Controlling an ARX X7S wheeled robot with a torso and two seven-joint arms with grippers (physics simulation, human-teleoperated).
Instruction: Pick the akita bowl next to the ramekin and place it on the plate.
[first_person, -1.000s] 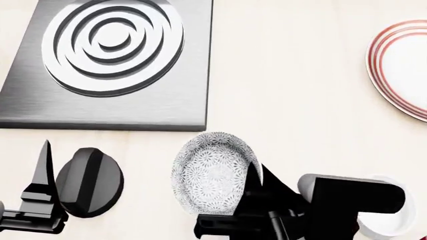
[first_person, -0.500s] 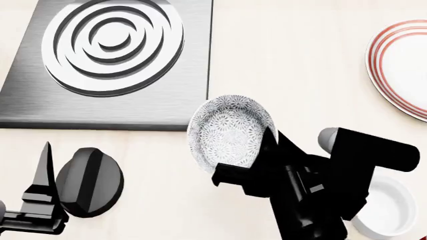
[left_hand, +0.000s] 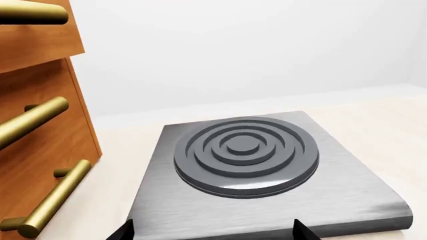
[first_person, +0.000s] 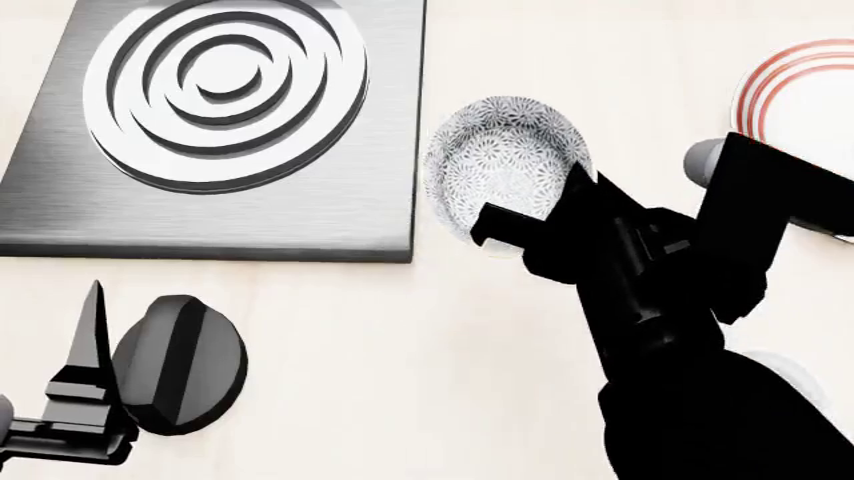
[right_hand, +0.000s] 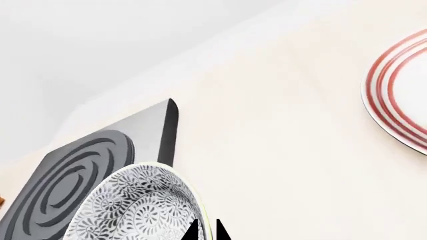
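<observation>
The akita bowl (first_person: 507, 165) is held tilted, pinched at its rim by the closed right hand (first_person: 567, 215), above the bench (first_person: 400, 380) just beside the burner plate (first_person: 220, 125). It could slip from so narrow a grip before the plate (first_person: 787, 80) is reached. One bowl, one plate and one burner are counted; the left hand (first_person: 87, 400) is empty, its opening unclear.
</observation>
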